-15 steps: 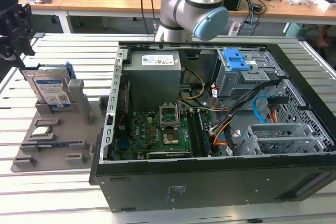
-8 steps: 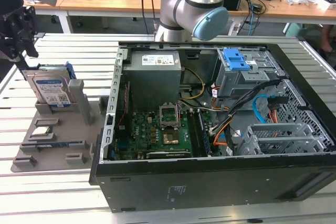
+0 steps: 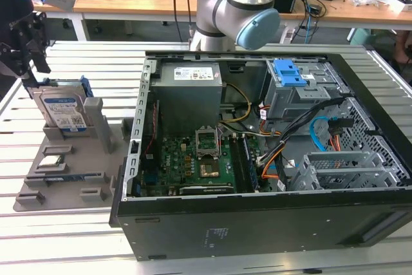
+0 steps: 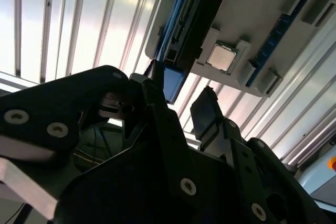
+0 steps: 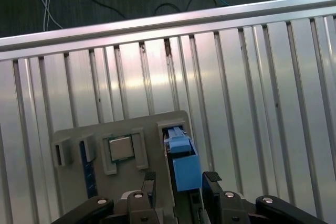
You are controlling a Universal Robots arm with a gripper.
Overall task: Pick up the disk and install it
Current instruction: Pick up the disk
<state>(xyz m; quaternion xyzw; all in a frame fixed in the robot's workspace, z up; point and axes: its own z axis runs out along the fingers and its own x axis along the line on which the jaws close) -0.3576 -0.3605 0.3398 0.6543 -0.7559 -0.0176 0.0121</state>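
The disk (image 3: 64, 113) stands on edge in a slot of the grey holder (image 3: 71, 159) at the exterior view's left. It is silver-grey with a white-and-blue label and sits in a blue frame. My gripper (image 3: 29, 62) hangs just above its far end, open. In the first wrist view the blue frame of the disk (image 5: 184, 167) lies between my two fingertips (image 5: 150, 181), with a small gap on each side of my gripper (image 5: 180, 181). In the second wrist view the disk (image 4: 197, 19) shows edge-on beyond the open gripper (image 4: 181, 108).
An open computer case (image 3: 257, 223) fills the exterior view's middle and right, holding a grey metal bay with a blue latch (image 3: 290, 74). A processor chip (image 5: 121, 148) sits in the holder beside the disk. The slatted metal table (image 5: 252, 87) ends at a rail.
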